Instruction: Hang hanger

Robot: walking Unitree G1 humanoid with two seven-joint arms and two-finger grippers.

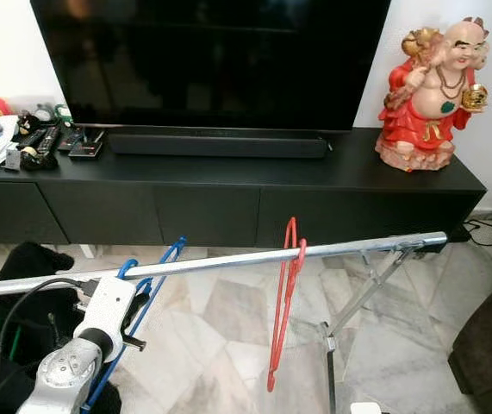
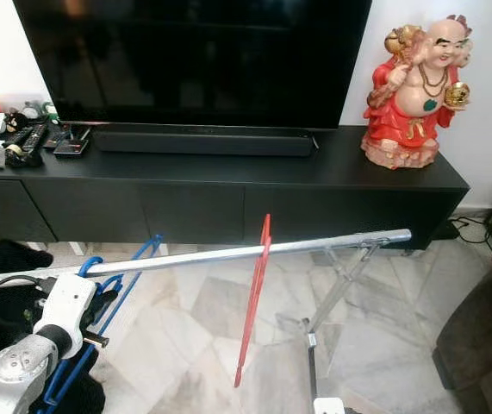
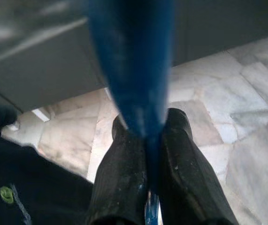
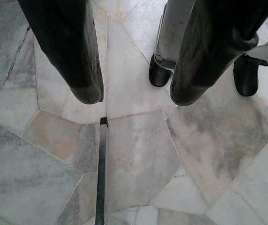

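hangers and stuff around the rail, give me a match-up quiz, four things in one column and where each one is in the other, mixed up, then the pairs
Things:
1. blue hanger
2. red hanger
3. red figurine
4. remote controls

Places:
A. on the robot's right end of the black TV cabinet
B. hanging free on the metal rail, near its middle
C. on the robot's left end of the cabinet
D. hooked over the rail and pinched in the left hand

Pairs: 1-D, 2-B, 3-A, 4-C
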